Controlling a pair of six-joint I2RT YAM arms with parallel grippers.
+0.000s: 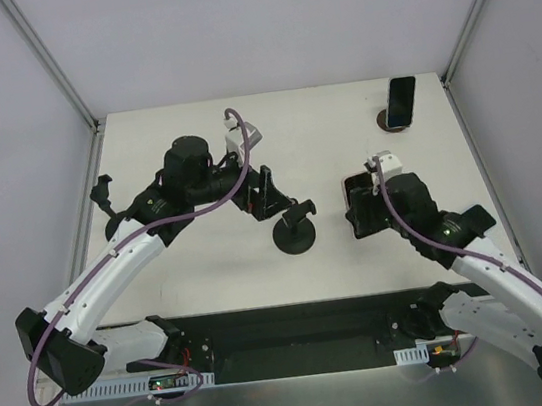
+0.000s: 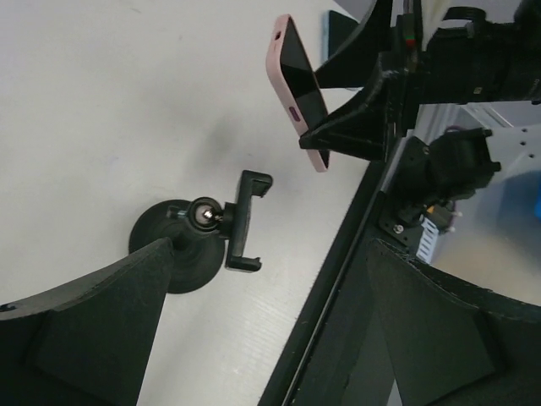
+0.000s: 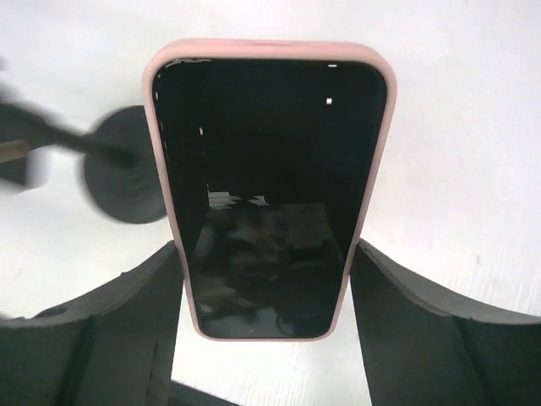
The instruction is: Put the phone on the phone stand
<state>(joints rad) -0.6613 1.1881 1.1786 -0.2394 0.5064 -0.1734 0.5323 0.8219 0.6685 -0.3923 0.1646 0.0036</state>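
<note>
Nearest us, the right gripper (image 3: 269, 292) has its fingers (image 3: 127, 330) clamped on the long edges of the pink-cased phone (image 3: 269, 169), towards one end. The phone looks lifted clear of the table (image 1: 342, 132), screen facing the wrist camera. We judge it a stiff, flat slab, fairly heavy for its thickness, with a fragile glass face and smooth case edges. So we grip the edges, never the screen, and leave room for the cradle. Just beyond, the phone stand (image 2: 199, 245) sits mid-table, its small clamp (image 2: 243, 222) empty; it looks light and could tip. The left gripper (image 2: 270, 338) hovers over it, fingers spread wide, holding nothing. Far right, a second phone (image 1: 401, 102) rests on another stand (image 1: 384, 123).
</note>
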